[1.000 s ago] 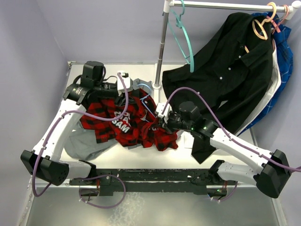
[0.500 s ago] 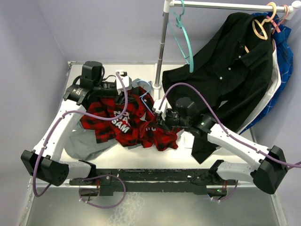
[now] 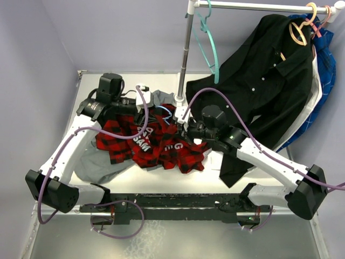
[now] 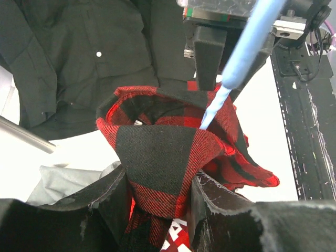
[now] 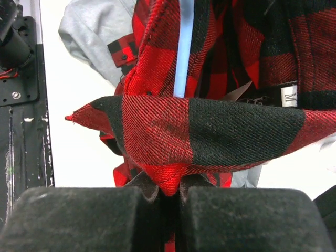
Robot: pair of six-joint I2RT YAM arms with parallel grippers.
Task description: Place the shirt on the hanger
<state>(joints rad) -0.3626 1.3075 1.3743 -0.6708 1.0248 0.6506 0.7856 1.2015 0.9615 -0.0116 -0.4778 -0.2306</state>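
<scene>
Currently the right claw is shut tight on the shirt [image 3: 161, 148], pinching a fold of red-and-black plaid, and the left claw is partly open with fabric bunched between the fingers. The recent change is on the right. Over the last second the right claw [image 5: 168, 197] has travelled away from the arm bases toward the rack pole [image 3: 185, 59], carrying its fold along. More of the white lettering now faces upward than a second ago. The left claw [image 4: 160, 191] has shifted only slightly.

The hanger [image 4: 247, 50], a thin pale blue bar, runs between the two claws. Its end disappears into the pocket of fabric held open between them. What supports the hanger cannot be determined.

Most of the shirt lies crumpled on the surface [image 3: 161, 181], partly over a grey shirt [image 3: 99, 164] and beside the hanging black shirt [image 3: 259, 81].

Judgement: the right claw's travel appears to draw the opening along the hanger arm. Threading is under way, but neither shoulder looks seated yet.
</scene>
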